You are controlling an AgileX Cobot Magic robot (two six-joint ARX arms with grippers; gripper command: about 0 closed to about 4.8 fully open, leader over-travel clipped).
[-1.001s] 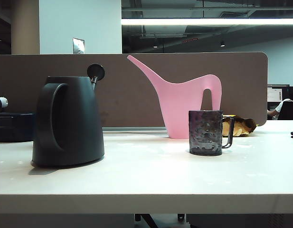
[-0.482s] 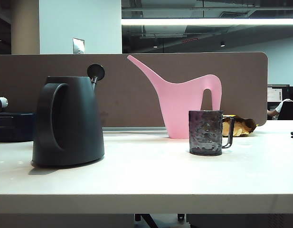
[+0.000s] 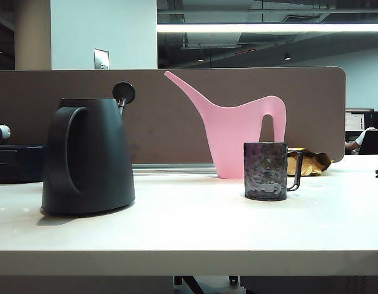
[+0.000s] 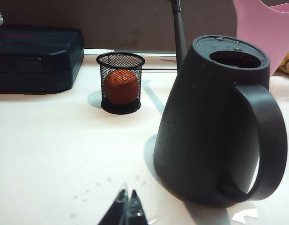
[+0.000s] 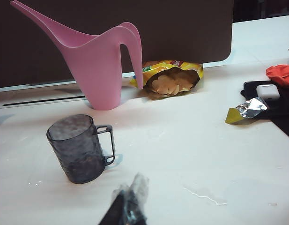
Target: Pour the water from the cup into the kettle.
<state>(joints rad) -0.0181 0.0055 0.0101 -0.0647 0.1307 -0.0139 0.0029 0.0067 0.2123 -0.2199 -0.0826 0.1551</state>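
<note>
The matte black kettle [image 3: 87,156] stands upright on the left of the white table, its loop handle facing left; the left wrist view shows its open top hole [image 4: 236,58] and handle. The dark dimpled glass cup [image 3: 266,171] stands upright right of centre with its thin handle to the right, and it also shows in the right wrist view [image 5: 81,149]. My left gripper [image 4: 127,196] is shut and empty, low over the table short of the kettle. Short of the cup hangs my right gripper [image 5: 134,187], shut with nothing in it. Neither gripper shows in the exterior view.
A pink watering can [image 3: 234,131] stands behind the cup against the brown partition [image 3: 170,116]. A mesh cup with an orange ball [image 4: 121,83] and a dark case [image 4: 36,58] lie past the kettle. An open snack bag [image 5: 171,79], foil wrapper [image 5: 247,110] and dark tray [image 5: 270,96] sit at the right. Water drops lie on the table.
</note>
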